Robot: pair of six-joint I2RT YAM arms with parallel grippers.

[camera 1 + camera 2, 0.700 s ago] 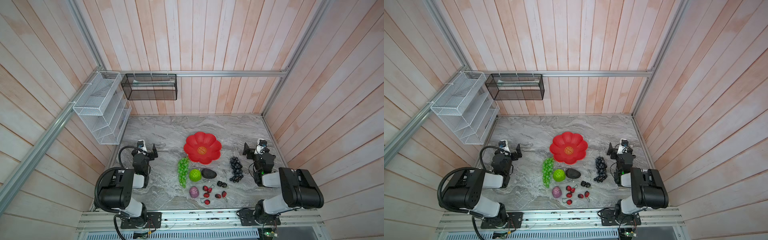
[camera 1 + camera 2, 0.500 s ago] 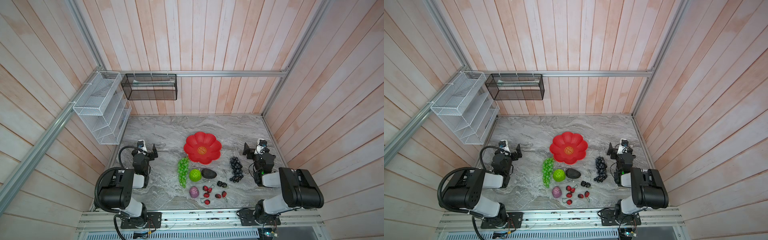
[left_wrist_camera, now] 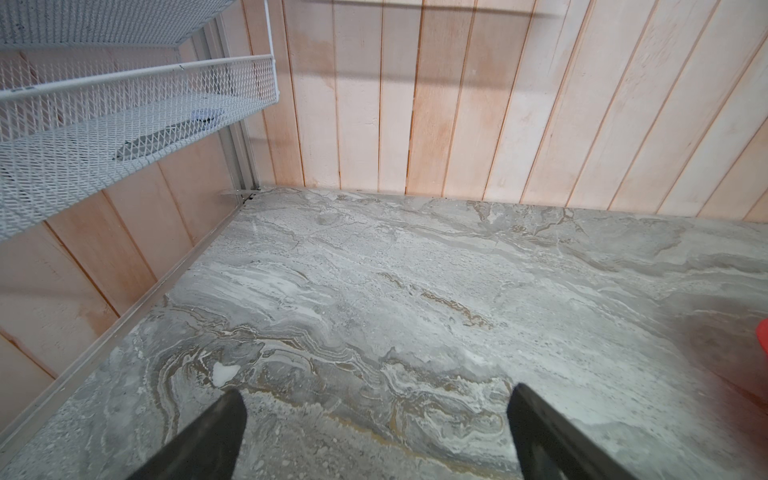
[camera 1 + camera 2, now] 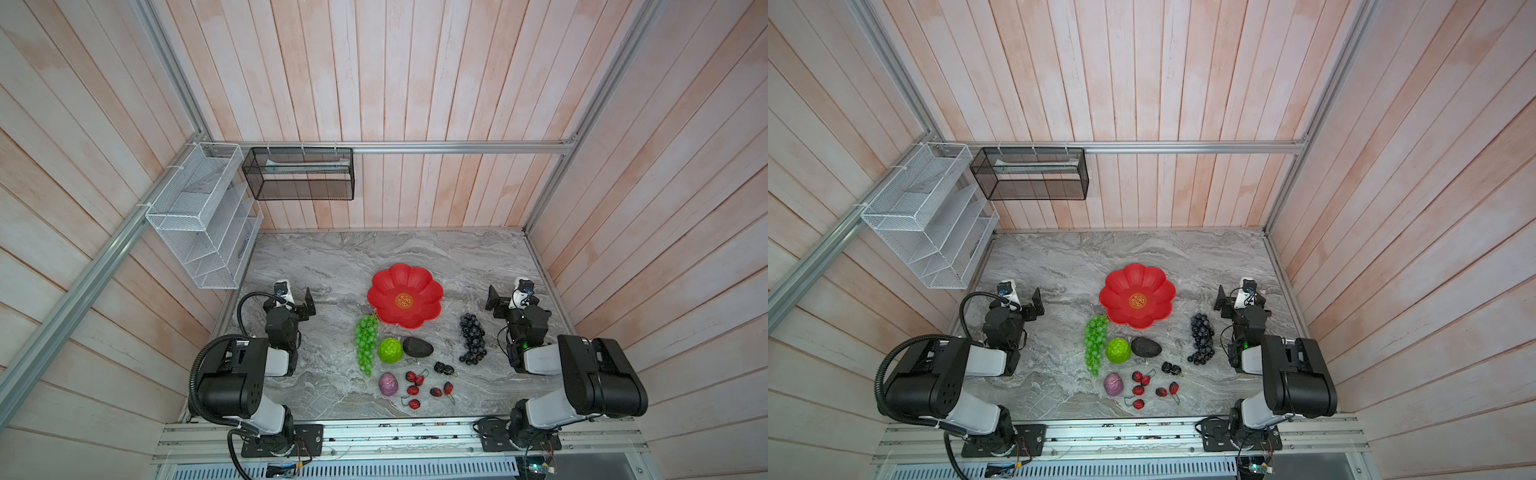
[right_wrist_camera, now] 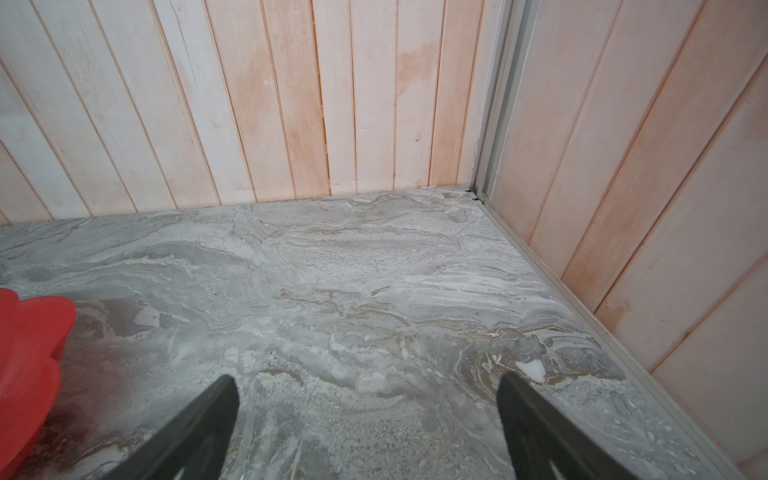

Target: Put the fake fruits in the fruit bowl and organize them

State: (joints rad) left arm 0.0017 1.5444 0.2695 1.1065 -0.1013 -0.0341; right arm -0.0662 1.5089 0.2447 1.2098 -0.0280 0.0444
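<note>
Two-armed hovering over the bench (image 4: 332, 257) with left gripper (image 3: 377, 390) and right gripper (image 5: 369, 378) gaping wide; leaving fake fruits (image 4: 390, 350) lying between four and seven o'clock of the fruit bowl (image 4: 405, 272)

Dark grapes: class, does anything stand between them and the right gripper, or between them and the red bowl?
Nothing visible does. Only bare table lies between the dark grapes and the open right gripper, and between the grapes and the bowl; the avocado lies clear of both paths.
</note>
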